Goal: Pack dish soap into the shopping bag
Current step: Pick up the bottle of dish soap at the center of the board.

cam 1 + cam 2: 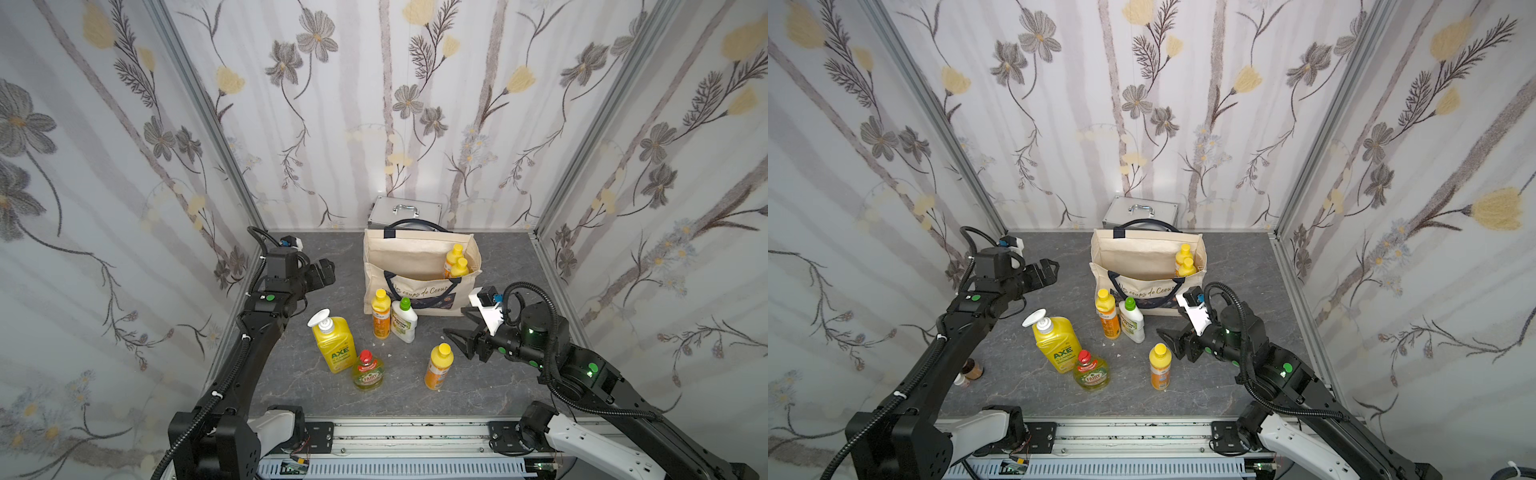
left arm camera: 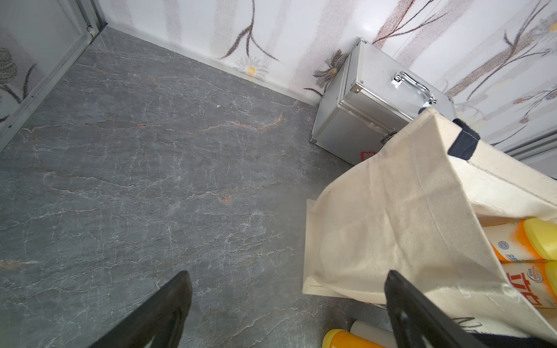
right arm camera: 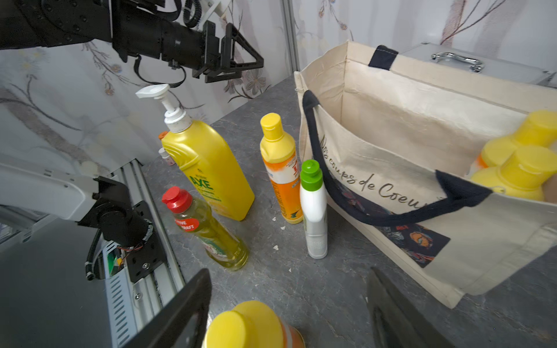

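Right gripper: jaws spread wide, nothing in them, hanging just beside the lone orange bottle, which stands upright in front of the bag.
Left gripper: wide open too and empty, off near the shopping bag.
In the bag: two orange bottles, upright in the corner on my right arm's side.
Left on the table: that lone orange bottle, another orange bottle touching the white green-capped bottle right at the bag's front, plus the AXE pump bottle and the little Fairy bottle.
Progress: two of seven packed by my count, so five to go.
Next up: I'd guess the lone orange bottle, since it's closest.
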You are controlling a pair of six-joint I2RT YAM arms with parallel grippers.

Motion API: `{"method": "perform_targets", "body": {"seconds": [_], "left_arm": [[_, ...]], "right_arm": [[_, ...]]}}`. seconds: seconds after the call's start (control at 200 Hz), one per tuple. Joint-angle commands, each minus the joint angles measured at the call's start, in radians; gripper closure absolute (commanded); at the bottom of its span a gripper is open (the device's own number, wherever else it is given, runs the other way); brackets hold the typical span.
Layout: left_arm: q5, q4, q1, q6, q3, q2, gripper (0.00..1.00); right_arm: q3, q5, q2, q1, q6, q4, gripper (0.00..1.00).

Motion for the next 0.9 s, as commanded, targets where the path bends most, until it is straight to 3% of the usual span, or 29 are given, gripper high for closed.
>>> {"method": "perform_targets", "body": {"seconds": [0.0, 0.4, 0.894], "left_arm": [[-0.011, -0.013, -0.004, 0.004, 0.013, -0.004, 0.00], [-0.044, -0.030, -0.015, 0.015, 0.017, -0.014, 0.00], [-0.051, -0.020, -0.018, 0.017, 0.011, -0.008, 0.00]], "right_arm": [[-0.023, 0.015, -0.023, 0.026, 0.047, 0.082, 0.22], [-0.143, 0.020, 0.011, 0.123, 0.094, 0.242, 0.22], [-0.198, 0.131, 0.042, 0.184, 0.095, 0.255, 0.25]]}}
